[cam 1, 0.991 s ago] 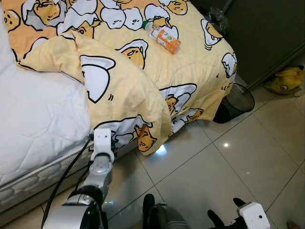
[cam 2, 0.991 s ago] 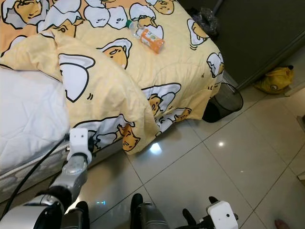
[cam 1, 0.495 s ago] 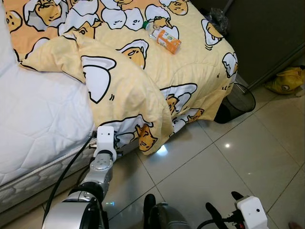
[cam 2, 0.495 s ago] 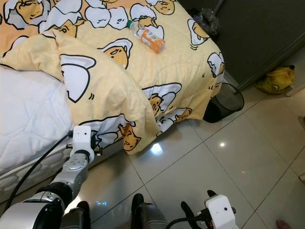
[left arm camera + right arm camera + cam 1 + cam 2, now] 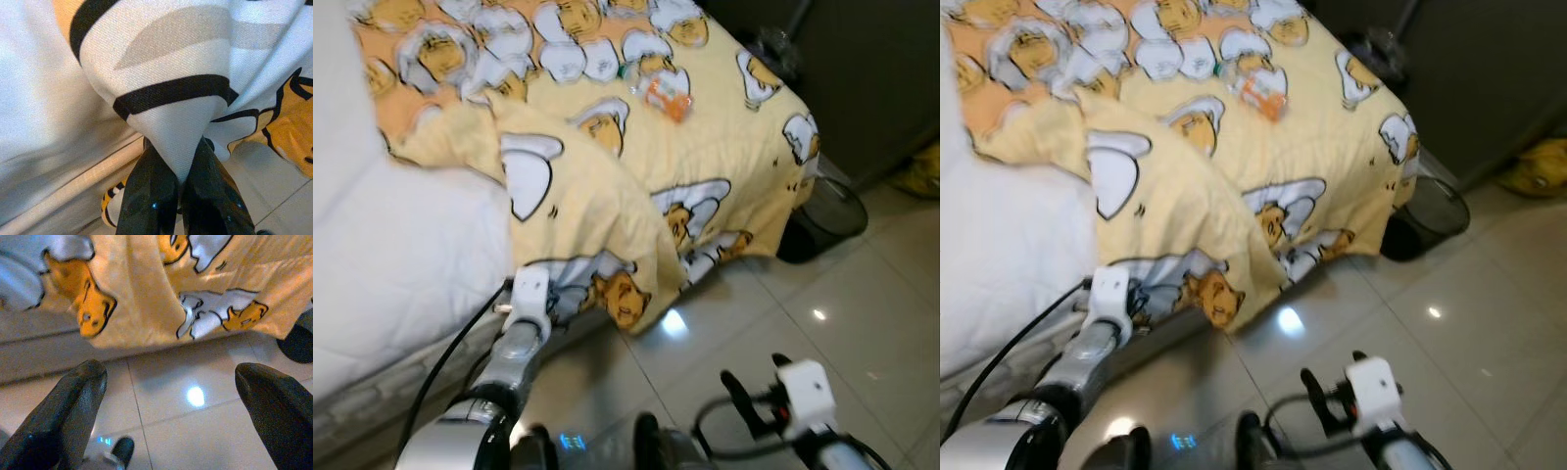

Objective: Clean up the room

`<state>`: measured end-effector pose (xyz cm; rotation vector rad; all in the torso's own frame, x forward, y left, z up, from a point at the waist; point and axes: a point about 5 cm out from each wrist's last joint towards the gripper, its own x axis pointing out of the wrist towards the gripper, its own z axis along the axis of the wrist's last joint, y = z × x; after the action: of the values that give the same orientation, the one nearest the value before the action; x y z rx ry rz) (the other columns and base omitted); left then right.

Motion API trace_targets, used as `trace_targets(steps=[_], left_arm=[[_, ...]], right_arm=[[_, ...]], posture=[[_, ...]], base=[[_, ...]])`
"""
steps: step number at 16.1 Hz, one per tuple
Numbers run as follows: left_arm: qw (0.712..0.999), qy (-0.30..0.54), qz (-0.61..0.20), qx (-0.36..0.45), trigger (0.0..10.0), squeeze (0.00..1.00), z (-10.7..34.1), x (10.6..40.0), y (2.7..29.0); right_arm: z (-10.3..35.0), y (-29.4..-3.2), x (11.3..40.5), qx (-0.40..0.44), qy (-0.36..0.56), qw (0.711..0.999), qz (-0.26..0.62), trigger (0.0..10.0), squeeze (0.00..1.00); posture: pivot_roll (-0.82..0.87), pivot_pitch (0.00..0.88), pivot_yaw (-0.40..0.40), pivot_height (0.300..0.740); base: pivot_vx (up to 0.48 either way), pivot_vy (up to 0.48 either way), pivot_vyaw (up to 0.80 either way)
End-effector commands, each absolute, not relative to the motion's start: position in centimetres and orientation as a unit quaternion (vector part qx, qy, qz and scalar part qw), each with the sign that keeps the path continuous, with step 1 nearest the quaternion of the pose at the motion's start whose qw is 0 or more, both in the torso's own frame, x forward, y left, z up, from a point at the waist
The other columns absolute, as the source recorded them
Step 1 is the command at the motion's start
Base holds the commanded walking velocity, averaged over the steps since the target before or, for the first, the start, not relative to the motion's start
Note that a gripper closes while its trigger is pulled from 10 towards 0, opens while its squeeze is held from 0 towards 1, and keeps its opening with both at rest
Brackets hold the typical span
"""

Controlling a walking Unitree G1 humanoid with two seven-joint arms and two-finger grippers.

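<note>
A yellow blanket (image 5: 597, 186) with egg cartoon prints covers the bed and hangs over its near edge toward the floor. My left gripper (image 5: 181, 183) is shut on a fold of the blanket's hanging hem, pinched between both black fingers (image 5: 151, 196). The left wrist (image 5: 529, 294) sits by the mattress side. An orange-labelled plastic bottle (image 5: 668, 93) lies on the blanket near the bed's far end. My right gripper (image 5: 171, 396) is open above the tiled floor, its fingers (image 5: 73, 401) spread wide, low at the front right (image 5: 749, 397).
The bare white mattress (image 5: 401, 264) shows at left. A black mesh bin (image 5: 827, 211) stands at the bed's corner beside a dark cabinet (image 5: 862, 69). A yellow bag (image 5: 1538, 166) lies on the floor at far right. Shiny tiled floor (image 5: 862, 323) spreads right.
The whole view has shifted and blurred, so the camera moved. My right arm has come forward. The left gripper still holds the blanket hem.
</note>
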<state>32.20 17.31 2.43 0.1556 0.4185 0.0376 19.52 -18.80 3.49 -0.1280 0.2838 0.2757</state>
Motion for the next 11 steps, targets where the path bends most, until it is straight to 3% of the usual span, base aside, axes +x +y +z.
trace_targets(steps=[1,5,8,11], left_arm=[[0.971,0.221,-0.014,0.090,10.0,0.00,1.5,31.3,17.0],[0.980,0.177,-0.062,0.069,10.0,0.00,1.8,31.0,17.1],[0.994,0.097,-0.055,0.018,10.0,0.00,3.6,31.3,17.1],[0.990,0.100,-0.099,0.020,10.0,0.00,2.7,30.4,14.3]], right_arm=[[2.6,-18.9,19.5,-0.059,0.151,0.979,0.124,10.0,0.00],[2.9,-18.4,22.1,-0.040,0.115,0.987,0.109,10.0,0.00],[5.2,-17.9,23.3,-0.024,0.057,0.991,0.119,10.0,0.00],[3.9,-17.4,24.1,-0.032,0.068,0.989,0.129,10.0,0.00]], posture=[[0.01,0.127,-0.058,0.740],[0.11,0.003,-0.017,0.740],[0.15,0.000,-0.022,0.740],[0.16,0.000,-0.021,0.740]], base=[[0.000,0.000,0.00],[0.000,0.000,0.00],[0.000,0.000,0.00],[0.000,0.000,0.00]])
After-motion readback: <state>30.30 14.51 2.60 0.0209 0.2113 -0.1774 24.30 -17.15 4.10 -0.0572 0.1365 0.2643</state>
